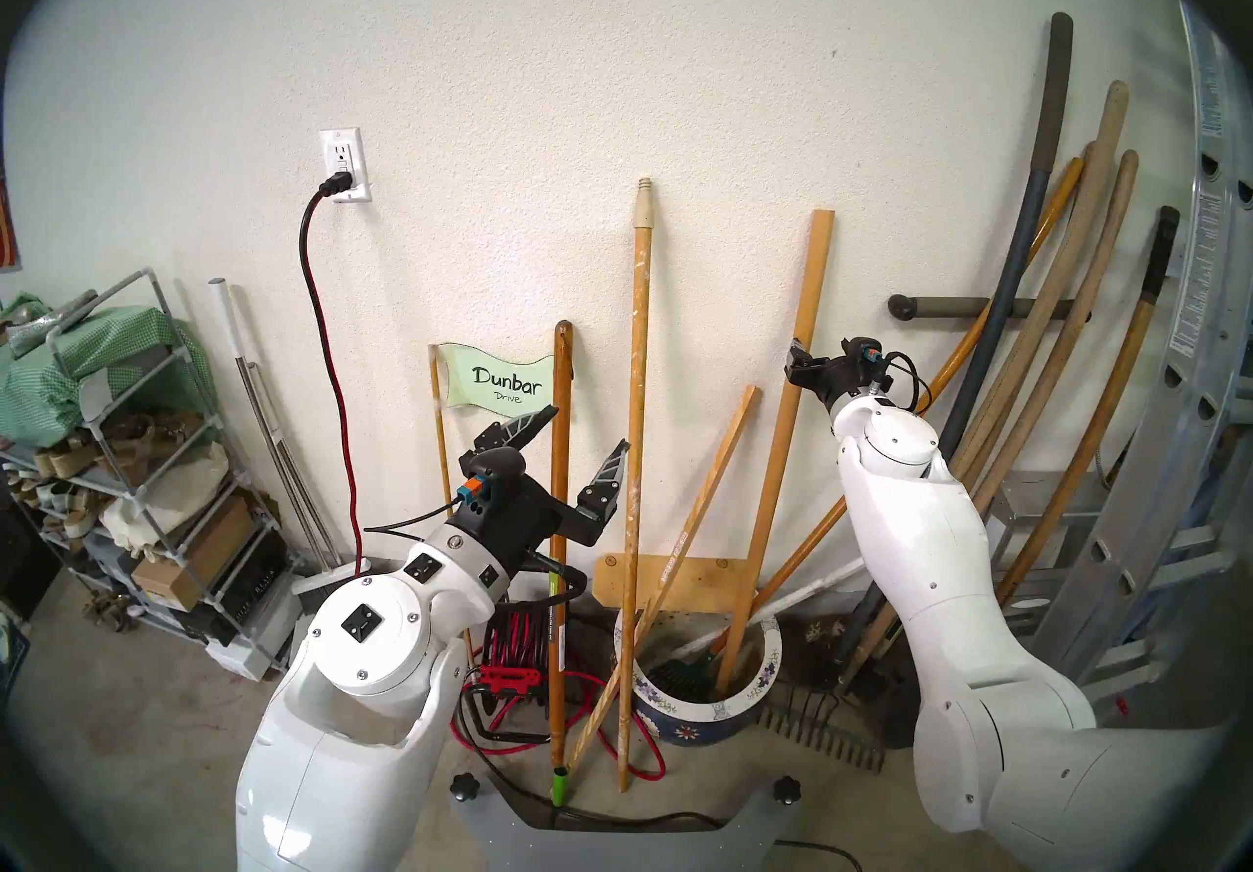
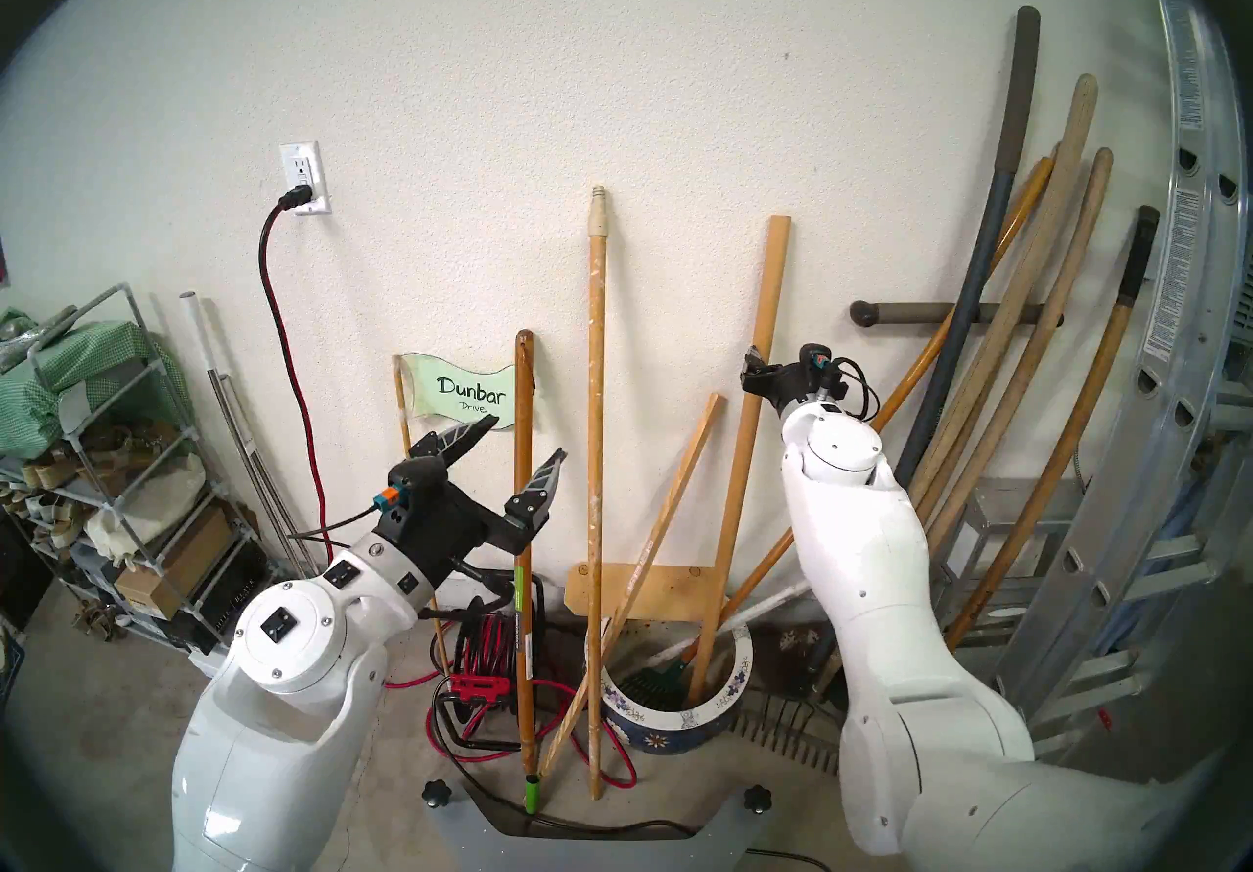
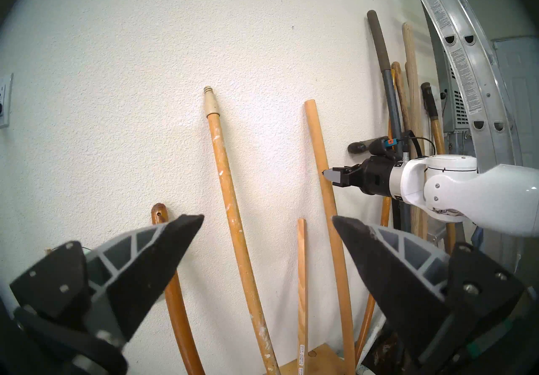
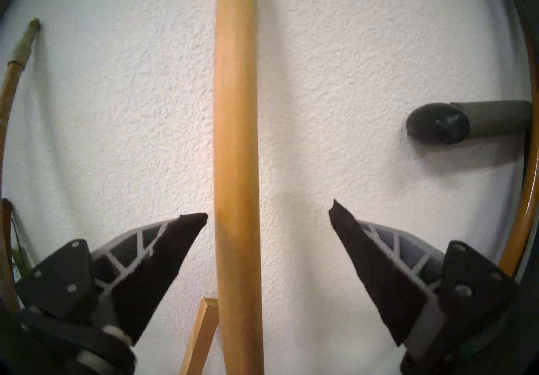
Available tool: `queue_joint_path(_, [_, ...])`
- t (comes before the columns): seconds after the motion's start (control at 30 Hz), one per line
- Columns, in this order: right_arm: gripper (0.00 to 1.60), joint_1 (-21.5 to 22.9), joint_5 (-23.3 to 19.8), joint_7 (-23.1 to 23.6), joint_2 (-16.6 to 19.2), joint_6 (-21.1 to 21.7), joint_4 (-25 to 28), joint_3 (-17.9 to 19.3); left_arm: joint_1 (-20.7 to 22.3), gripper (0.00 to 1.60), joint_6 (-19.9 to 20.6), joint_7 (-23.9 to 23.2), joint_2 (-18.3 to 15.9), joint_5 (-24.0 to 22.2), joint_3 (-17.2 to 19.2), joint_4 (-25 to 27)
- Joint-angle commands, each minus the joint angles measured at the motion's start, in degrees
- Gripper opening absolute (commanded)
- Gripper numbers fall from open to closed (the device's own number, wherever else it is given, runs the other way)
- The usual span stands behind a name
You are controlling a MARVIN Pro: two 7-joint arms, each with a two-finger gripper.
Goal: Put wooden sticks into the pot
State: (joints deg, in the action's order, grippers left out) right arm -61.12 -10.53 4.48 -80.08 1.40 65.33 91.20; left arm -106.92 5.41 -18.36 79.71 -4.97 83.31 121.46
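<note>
The blue flowered pot (image 1: 769, 667) sits on the floor by the wall. The flat square-ended slat (image 1: 807, 307) stands in it and leans on the wall. My right gripper (image 1: 797, 362) is open around the slat's upper part; in the right wrist view the slat (image 4: 236, 132) runs between the spread fingers, nearer the left one, with the gripper (image 4: 268, 214) not closed on it. The paint-speckled pole (image 1: 637, 375) stands on the floor just left of the pot. My left gripper (image 1: 588, 428) is open and empty, left of that pole (image 3: 227, 190).
A thin square stick (image 1: 712, 477) and a darker pole with a green end (image 1: 559, 477) lean beside the pot. The "Dunbar Drive" flag (image 1: 505, 383), a cord reel (image 1: 515, 647), a shelf rack (image 1: 135, 443), tool handles (image 1: 1058, 341), a ladder (image 1: 1193, 307) and a rake (image 1: 827, 742) crowd the area.
</note>
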Motion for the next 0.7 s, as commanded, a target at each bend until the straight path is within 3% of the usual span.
queue_joint_path(0.0, [1.59, -5.6, -0.9, 2.1, 0.6, 0.3, 6.6, 0.2, 0.0, 1.6, 0.0, 0.0, 0.0, 0.0, 0.0, 0.0])
queue_joint_path(0.4, [1.6, -12.4, -3.7, 7.5, 1.0, 0.8, 17.4, 0.3, 0.0, 1.6, 0.0, 0.0, 0.0, 0.0, 0.0, 0.0])
queue_joint_path(0.67, [1.55, -18.4, -6.0, 11.3, 1.4, 3.3, 24.8, -0.1, 0.0, 1.6, 0.0, 0.0, 0.0, 0.0, 0.0, 0.0])
